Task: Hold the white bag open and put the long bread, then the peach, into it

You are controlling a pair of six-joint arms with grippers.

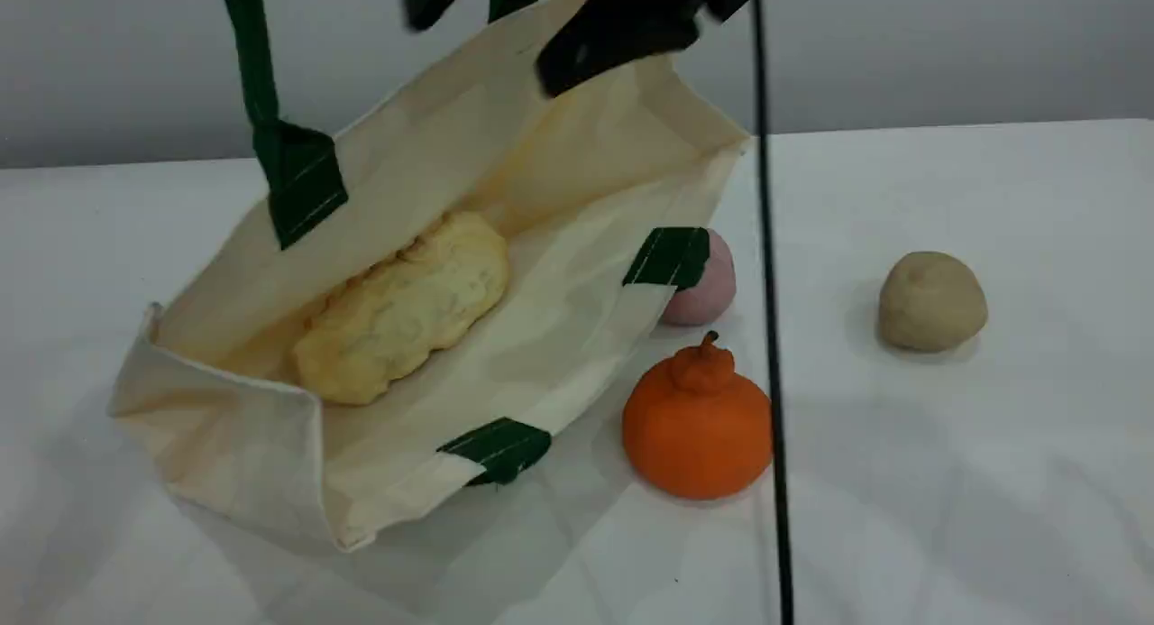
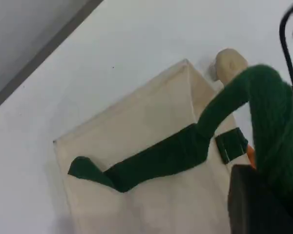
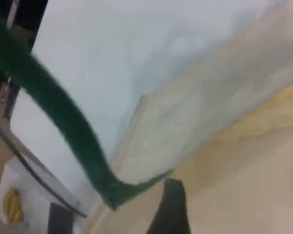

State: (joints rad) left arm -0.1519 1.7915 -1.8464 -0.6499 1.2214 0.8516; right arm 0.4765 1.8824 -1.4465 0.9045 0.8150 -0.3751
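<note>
The right gripper (image 1: 509, 34) hangs wide open and holds nothing; the long bread (image 1: 406, 309) already lies below it inside the white bag (image 1: 559, 336). The peach (image 1: 708, 287) sits below and slightly right of it, touching the bag's rim from outside, nearer this arm. The left gripper (image 2: 256, 200) is closed on the green handle (image 2: 161, 156).

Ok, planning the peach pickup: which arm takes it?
Right. The left gripper is shut on the handle of the white bag, holding it open; the right gripper is open, and the peach lies on that side.
</note>
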